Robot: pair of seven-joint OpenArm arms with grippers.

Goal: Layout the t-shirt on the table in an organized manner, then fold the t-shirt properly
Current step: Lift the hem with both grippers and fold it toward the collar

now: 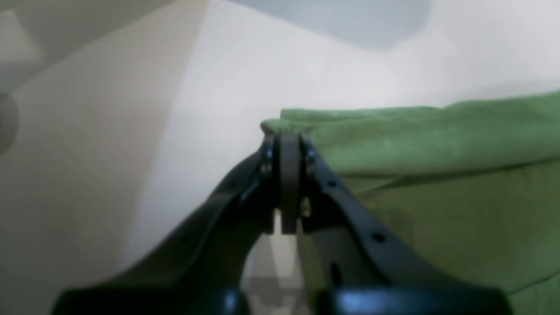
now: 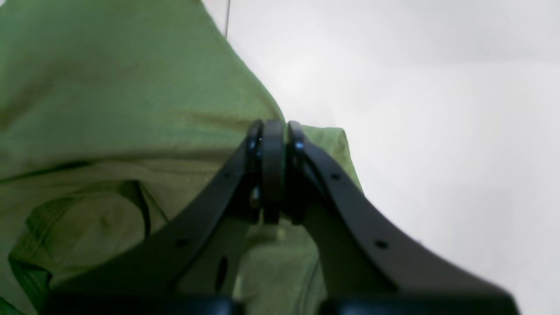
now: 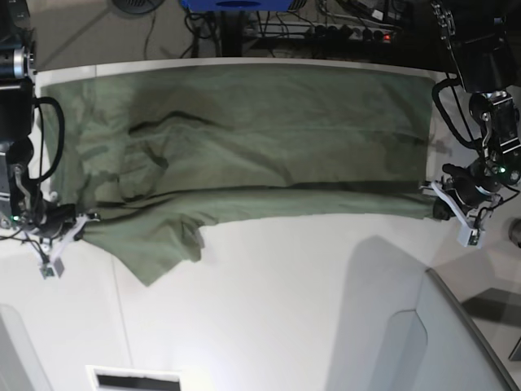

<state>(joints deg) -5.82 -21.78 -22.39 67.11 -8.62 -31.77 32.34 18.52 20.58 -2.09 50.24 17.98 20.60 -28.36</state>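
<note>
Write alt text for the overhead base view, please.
An olive-green t-shirt lies stretched across a white table, its near edge pinched at either end by the left gripper and right gripper. One sleeve droops toward the camera.

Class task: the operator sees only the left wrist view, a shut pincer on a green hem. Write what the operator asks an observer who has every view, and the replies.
Operator: Is the other arm gripping too?
Observer: Yes. The right pincer is shut on the t-shirt at its opposite end.
Operator: How is the cloth lying overall?
Observer: In the base view it stretches across the far side of the table, between the right pincer and the left pincer.
Operator: Is it flat?
Observer: Not quite. Dark creases show near the right arm's end, and one sleeve juts toward the near side.
Operator: What else is on the table?
Observer: A grey panel at the near corner on the left arm's side.
</note>
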